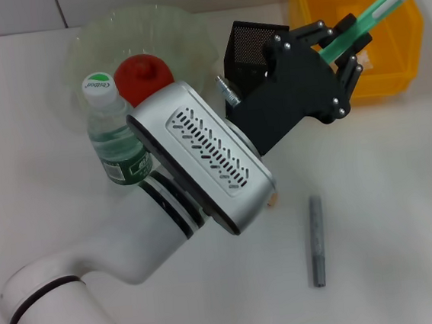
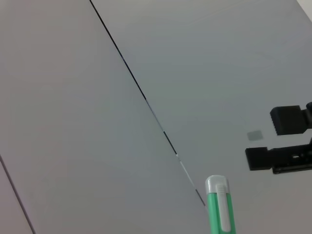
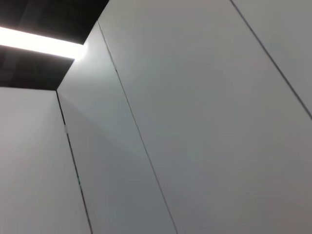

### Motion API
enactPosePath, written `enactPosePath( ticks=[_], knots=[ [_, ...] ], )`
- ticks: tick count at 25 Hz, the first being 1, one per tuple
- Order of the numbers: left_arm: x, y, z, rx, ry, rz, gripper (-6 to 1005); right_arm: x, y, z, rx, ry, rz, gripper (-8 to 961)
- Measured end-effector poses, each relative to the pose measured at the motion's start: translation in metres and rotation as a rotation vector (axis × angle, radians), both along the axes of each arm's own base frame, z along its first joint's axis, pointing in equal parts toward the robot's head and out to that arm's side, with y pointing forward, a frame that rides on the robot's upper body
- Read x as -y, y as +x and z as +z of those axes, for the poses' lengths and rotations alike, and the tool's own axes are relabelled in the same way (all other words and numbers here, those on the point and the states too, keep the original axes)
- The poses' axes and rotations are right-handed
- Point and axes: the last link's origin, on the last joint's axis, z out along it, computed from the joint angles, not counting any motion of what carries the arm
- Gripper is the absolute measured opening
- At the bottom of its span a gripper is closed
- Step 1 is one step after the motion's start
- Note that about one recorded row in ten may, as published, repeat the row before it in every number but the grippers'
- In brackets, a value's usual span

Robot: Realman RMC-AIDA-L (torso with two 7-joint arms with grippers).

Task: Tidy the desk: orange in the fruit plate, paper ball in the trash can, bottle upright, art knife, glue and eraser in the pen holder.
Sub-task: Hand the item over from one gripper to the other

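Glue stick (image 1: pixel 374 10), green and tilted, sits clamped in the left end effector (image 1: pixel 341 49) just beside the pen holder (image 1: pixel 249 45). Left arm (image 1: pixel 195 187) reaches diagonally across the tabletop (image 1: pixel 387 191) toward it.

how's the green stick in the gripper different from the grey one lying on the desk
The green stick is held off the desk in the left gripper, tilted up above the trash can; the grey stick lies flat on the table, untouched. The green stick is translucent green with a white end; the grey stick is plain dull grey. Both are slim, straight and pen-like.
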Motion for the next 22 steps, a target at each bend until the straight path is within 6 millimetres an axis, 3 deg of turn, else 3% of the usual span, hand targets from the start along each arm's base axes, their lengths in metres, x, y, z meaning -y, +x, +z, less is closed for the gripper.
enactPosePath(
  ticks=[22],
  knots=[
    [0.003, -0.005, -0.004, -0.018, -0.015, -0.006, 268, -0.030, -0.019, -0.029, 0.077, -0.107, 0.026, 766]
  ],
)
